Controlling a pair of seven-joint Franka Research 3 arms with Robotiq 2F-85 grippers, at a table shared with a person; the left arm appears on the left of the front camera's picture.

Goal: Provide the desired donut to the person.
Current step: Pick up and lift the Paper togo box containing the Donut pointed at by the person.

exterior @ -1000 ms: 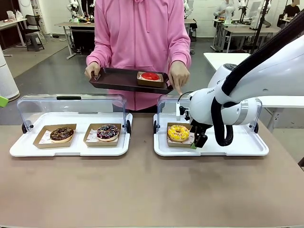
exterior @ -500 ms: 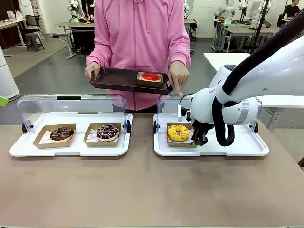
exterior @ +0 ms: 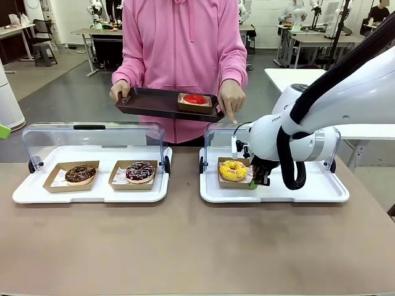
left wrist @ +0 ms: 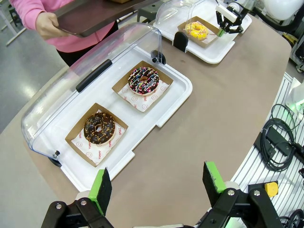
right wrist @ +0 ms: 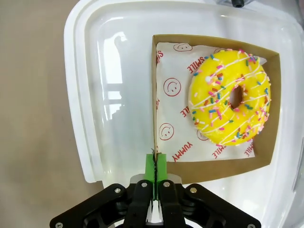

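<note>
The brown table (exterior: 185,246) is bare across its near half. At its far edge the person (exterior: 179,43), head cut off, holds a dark tray (exterior: 148,102). The right arm (exterior: 345,105) hides part of the right white tray (exterior: 308,192), whose right half is free. At its left end the yellow donut (exterior: 232,169) sits in a cardboard box (right wrist: 266,156). The right gripper (right wrist: 155,164) pinches the box's right wall, and that side is perhaps raised a little. The left gripper (left wrist: 156,170) hovers over bare table, fingers wide apart.
</note>
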